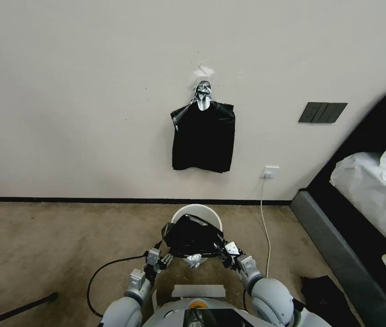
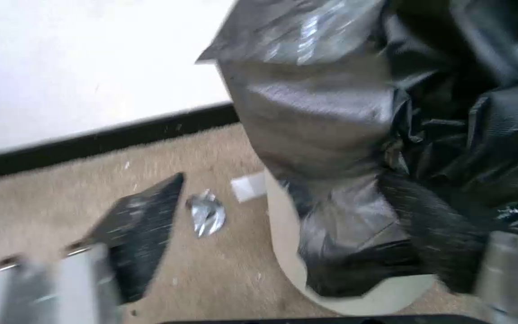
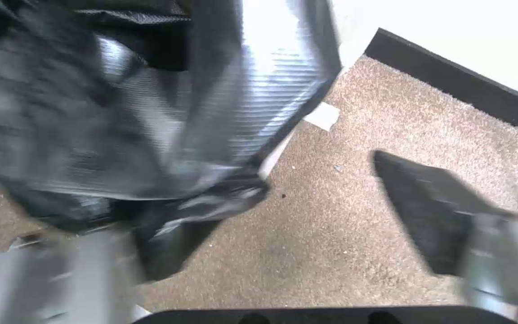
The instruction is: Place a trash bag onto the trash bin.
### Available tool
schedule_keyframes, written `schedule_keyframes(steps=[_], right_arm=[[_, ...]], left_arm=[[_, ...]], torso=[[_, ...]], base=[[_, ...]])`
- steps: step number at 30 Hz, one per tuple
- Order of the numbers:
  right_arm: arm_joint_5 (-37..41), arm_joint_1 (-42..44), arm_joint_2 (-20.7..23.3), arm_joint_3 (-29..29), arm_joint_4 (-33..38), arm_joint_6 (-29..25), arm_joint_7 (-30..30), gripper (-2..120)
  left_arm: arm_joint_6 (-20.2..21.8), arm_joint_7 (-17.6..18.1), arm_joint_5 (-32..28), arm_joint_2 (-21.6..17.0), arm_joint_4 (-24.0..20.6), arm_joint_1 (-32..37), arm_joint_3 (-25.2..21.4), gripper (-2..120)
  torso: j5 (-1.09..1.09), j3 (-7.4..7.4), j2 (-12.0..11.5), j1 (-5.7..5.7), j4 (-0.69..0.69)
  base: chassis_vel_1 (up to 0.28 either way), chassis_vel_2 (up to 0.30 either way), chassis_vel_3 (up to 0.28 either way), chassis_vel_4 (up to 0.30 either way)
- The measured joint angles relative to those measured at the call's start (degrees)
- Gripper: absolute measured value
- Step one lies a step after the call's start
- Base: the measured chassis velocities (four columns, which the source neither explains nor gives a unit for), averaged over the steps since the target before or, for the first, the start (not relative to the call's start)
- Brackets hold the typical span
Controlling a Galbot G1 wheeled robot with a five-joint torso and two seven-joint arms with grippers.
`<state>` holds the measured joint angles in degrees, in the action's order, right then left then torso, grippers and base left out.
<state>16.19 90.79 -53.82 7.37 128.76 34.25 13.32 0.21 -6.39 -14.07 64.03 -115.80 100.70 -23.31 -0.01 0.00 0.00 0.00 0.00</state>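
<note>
Glossy black trash bag (image 1: 193, 236) draped over off-white trash bin (image 1: 199, 211) rim, apparently partly covering opening.

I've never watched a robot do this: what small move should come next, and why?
Probably spread the trash bag wider and lower it. It sits bunched over the near side of the trash bin, whose far rim is bare, with the left gripper and right gripper at its edges.

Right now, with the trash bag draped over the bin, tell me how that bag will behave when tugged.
The trash bag is probably floppy: it crumples and sags over the trash bin. Its glossy film suggests it may slip between pads. It looks thin and light, so a tug by the left gripper or right gripper could drag it off the rim.
</note>
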Motion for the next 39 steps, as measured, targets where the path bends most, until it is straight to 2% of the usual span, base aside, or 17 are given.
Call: schedule_keyframes(steps=[2, 3, 5, 9, 12, 16, 20, 21, 24, 30, 35, 39], right_arm=[[0.26, 0.20, 0.00, 0.79, 0.41, -1.29, -2.18, 97], [0.26, 0.20, 0.00, 0.79, 0.41, -1.29, -2.18, 97], [1.44, 0.01, 0.00, 1.57, 0.33, -3.26, -4.35, 99], [3.45, -0.64, -0.27, 2.79, -0.71, -7.17, -7.13, 100], [3.95, -0.60, -0.28, 3.68, -1.17, -9.45, -8.66, 100], [3.58, -0.58, -0.06, 4.65, -3.06, -12.94, -11.13, 100], [5.57, 0.42, 0.54, 5.65, -6.15, -22.43, -17.20, 100], [5.57, 0.42, 0.54, 5.65, -6.15, -22.43, -17.20, 100], [6.85, 0.37, 0.46, 5.88, -7.86, -28.00, -20.58, 100], [8.48, 0.47, 0.56, 6.02, -8.76, -31.57, -23.21, 100], [11.02, 0.41, 0.41, 6.29, -9.75, -37.34, -27.02, 100], [12.17, 0.53, 0.25, 6.29, -10.63, -39.70, -27.63, 100]], left_arm=[[-3.69, -4.79, -1.22, -0.17, 1.32, 0.01, -2.26, 98], [-3.69, -4.79, -1.22, -0.17, 1.32, 0.01, -2.26, 98], [-6.05, -7.76, -2.60, -0.29, 2.55, -0.35, -3.32, 100], [-8.39, -8.80, -4.97, 0.06, 3.83, -1.47, -3.44, 100], [-8.64, -8.65, -5.23, 0.31, 3.91, -1.70, -3.06, 100], [-8.66, -6.23, -5.11, 0.67, 4.01, -2.44, -1.76, 100], [-8.41, -4.33, -3.28, 1.18, 3.93, -3.16, -0.41, 100], [-8.41, -4.33, -3.28, 1.18, 3.93, -3.16, -0.41, 100], [-7.36, -3.07, -1.51, 1.60, 4.19, -4.13, 0.56, 100], [-6.38, -1.94, -0.17, 1.80, 4.61, -5.39, 1.65, 100], [-5.35, -1.61, 0.56, 2.01, 5.27, -5.99, 2.10, 100], [-3.67, -0.81, 1.37, 2.20, 5.61, -6.32, 2.33, 100]], torso=[[0.00, 0.00, 0.00, 0.00, 0.00], [0.00, 0.00, 0.00, 0.00, 0.00], [0.00, 0.00, 0.00, 0.00, 0.00], [0.00, 0.00, 0.00, 0.00, 0.00], [0.01, 0.00, 0.00, 0.00, 0.00], [0.01, 0.00, 0.00, 0.00, 0.00], [0.01, 0.00, 0.00, 0.00, 0.00], [0.01, 0.00, 0.00, 0.00, 0.00], [0.01, 0.00, 0.00, 0.00, 0.00], [0.01, 0.00, 0.00, 0.00, 0.00], [0.01, 0.00, 0.00, 0.00, 0.00], [0.01, 0.00, -0.01, 0.00, 0.00]], base=[[0.000, 0.000, 0.000, 0.000], [0.000, 0.000, 0.000, 0.000], [0.000, 0.000, 0.000, 0.000], [0.000, 0.000, 0.000, 0.000], [0.000, 0.000, 0.000, 0.000], [0.000, 0.000, 0.000, 0.000], [0.000, 0.000, 0.000, 0.000], [0.000, 0.000, 0.000, 0.000], [0.000, 0.000, 0.000, 0.000], [0.000, 0.000, 0.000, 0.000], [0.000, 0.000, 0.000, 0.000], [0.000, 0.000, 0.000, 0.000]])
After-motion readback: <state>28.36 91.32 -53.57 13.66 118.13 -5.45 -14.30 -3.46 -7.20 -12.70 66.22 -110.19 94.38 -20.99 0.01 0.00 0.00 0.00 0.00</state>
